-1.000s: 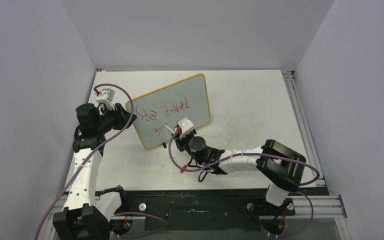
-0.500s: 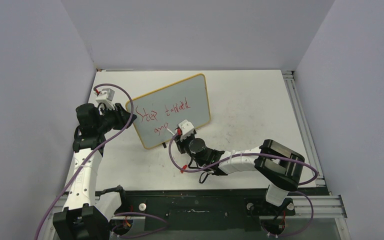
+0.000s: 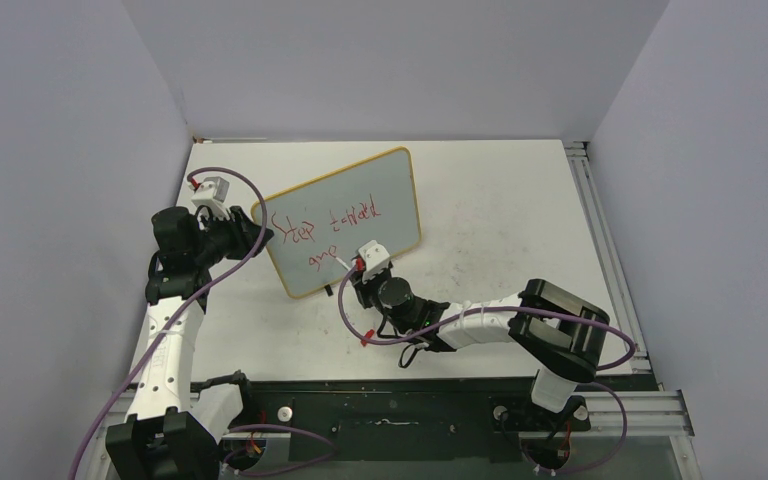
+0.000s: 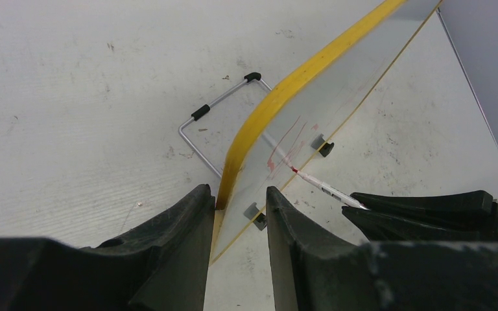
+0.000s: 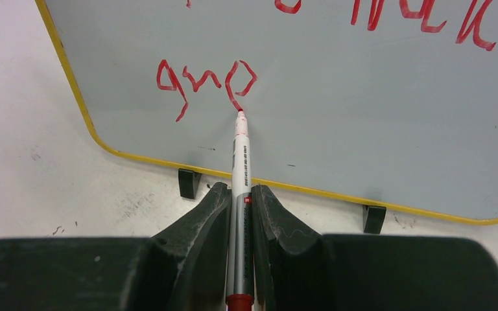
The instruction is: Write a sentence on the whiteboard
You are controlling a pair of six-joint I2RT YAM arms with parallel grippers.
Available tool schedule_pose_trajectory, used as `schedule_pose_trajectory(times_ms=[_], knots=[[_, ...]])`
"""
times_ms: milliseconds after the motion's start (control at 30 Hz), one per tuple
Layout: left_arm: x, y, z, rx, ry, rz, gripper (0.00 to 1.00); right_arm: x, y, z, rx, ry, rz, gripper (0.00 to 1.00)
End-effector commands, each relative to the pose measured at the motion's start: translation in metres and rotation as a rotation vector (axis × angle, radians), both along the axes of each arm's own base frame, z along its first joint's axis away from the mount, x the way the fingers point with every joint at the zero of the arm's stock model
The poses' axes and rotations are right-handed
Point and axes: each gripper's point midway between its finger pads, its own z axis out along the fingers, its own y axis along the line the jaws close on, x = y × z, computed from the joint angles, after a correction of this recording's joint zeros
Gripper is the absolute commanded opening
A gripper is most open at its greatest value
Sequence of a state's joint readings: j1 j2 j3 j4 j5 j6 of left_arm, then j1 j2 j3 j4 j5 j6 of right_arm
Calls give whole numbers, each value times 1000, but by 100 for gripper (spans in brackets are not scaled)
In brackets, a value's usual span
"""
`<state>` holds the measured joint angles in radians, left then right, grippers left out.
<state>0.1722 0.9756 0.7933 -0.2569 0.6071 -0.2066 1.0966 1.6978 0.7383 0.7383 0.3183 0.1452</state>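
R end effector (image 5: pixel 239 192) grips marker (image 5: pixel 240 149), tip on whiteboard (image 5: pixel 363 123).

The top camera looked down from above and behind the arm bases, far enough back to take in the whole table (image 3: pixel 500 190). The left wrist camera sat close at the 9 o'clock edge of the whiteboard (image 3: pixel 345 215), facing 3 o'clock along it. The right wrist camera faced 11 o'clock, close to the board's face. All three views shared the whiteboard and marker (image 5: pixel 240 155).
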Motion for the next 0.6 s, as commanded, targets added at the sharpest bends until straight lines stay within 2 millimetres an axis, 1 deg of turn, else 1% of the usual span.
schedule_pose_trajectory(times_ms=[0,333,467,567], knots=[[4,0,16,5,-70,-9,33,3,-4,7,29,-10,-40,5],[4,0,16,5,-69,-10,33,8,-12,23,51,-38,-70,5],[4,1,16,5,-68,-8,33,7,-14,26,55,-41,-72,5],[4,0,16,4,-69,-10,33,1,-13,35,67,-58,-42,5]])
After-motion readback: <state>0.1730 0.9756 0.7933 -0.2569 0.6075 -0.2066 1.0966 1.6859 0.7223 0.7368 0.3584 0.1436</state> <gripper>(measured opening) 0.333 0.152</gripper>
